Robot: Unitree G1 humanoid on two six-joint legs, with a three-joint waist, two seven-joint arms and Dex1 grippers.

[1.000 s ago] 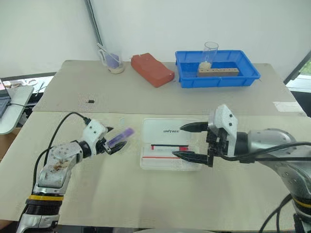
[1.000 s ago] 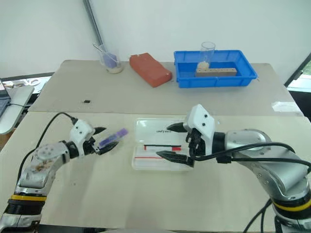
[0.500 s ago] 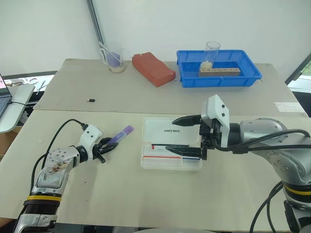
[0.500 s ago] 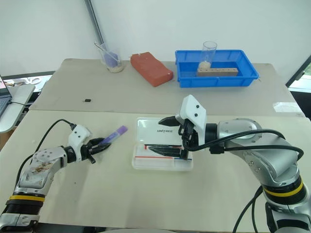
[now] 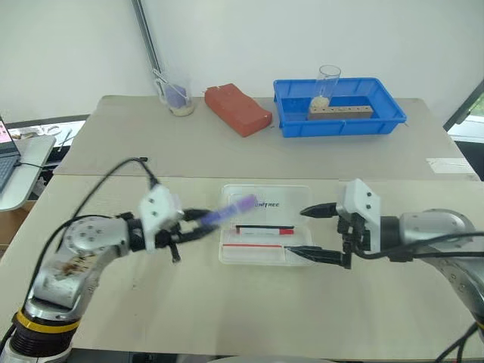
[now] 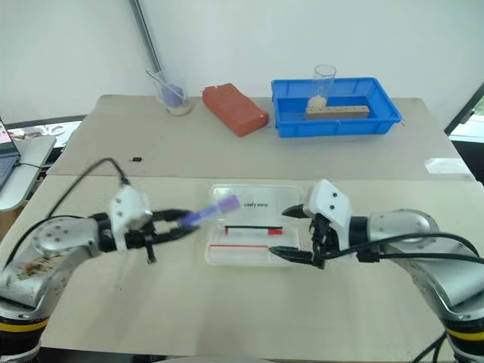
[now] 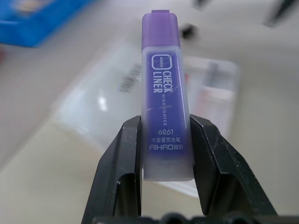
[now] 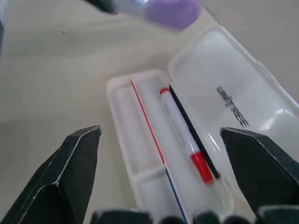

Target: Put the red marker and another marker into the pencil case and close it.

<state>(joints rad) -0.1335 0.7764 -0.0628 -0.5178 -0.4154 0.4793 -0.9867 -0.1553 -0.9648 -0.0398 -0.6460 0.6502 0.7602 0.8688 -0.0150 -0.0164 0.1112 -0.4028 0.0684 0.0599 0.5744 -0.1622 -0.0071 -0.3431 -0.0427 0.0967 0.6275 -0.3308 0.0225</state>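
Note:
The pencil case (image 5: pixel 265 198) lies open in mid-table, its lid flat at the back. The red marker (image 8: pixel 181 128) rests in the tray part beside a black stick and a thin red stick (image 8: pixel 146 120). My left gripper (image 5: pixel 200 220) is shut on another marker, a purple highlighter (image 7: pixel 166 93), holding it in the air over the case's left end. The highlighter (image 5: pixel 229 210) points toward the lid. My right gripper (image 5: pixel 298 233) stands open at the case's right end, one finger over the lid corner and the other by the front rim, with nothing between its fingers (image 8: pixel 70 168).
At the back of the table stand a blue tray (image 5: pixel 291 125) with a glass (image 5: pixel 327 79) and a wooden block, a red-brown block (image 5: pixel 236 108) and a cup (image 5: pixel 175 95). A small black item (image 6: pixel 136 159) lies at the left.
My left gripper closed on the purple highlighter, lifted it off the table and carried it right to the case's left end. My right gripper drew back right, off the case's middle.

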